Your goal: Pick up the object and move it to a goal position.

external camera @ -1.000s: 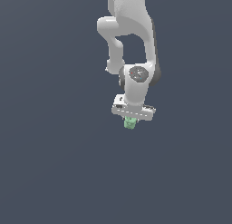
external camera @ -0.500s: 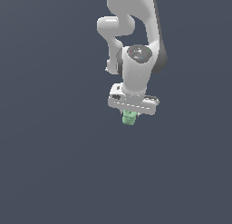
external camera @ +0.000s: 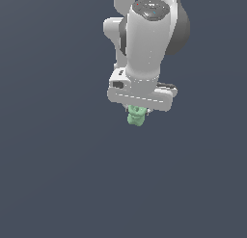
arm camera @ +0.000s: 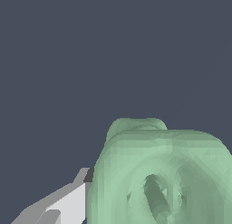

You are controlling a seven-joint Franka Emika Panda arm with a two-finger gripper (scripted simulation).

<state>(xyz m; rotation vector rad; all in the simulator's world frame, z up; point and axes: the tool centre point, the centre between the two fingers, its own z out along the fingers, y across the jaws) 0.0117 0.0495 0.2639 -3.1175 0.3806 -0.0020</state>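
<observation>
The object [external camera: 136, 116] is a small pale mint-green knobbly block hanging just under the white gripper bar in the exterior view. My gripper [external camera: 138, 112] is shut on the object, and the bar hides most of the fingers. In the wrist view the object [arm camera: 158, 177] looms large and close, with a dark hollow in its face. One grey-white finger [arm camera: 63, 202] presses against its side there; the other finger is hidden behind the block.
The white-grey arm [external camera: 147, 39] rises above the gripper toward the top of the exterior view. A plain dark blue-grey floor [external camera: 58, 174] spreads all around, with nothing else showing on it.
The arm has lifted the held object and swung toward the camera, so wrist and gripper look larger and higher. The grip on the object is unchanged.
</observation>
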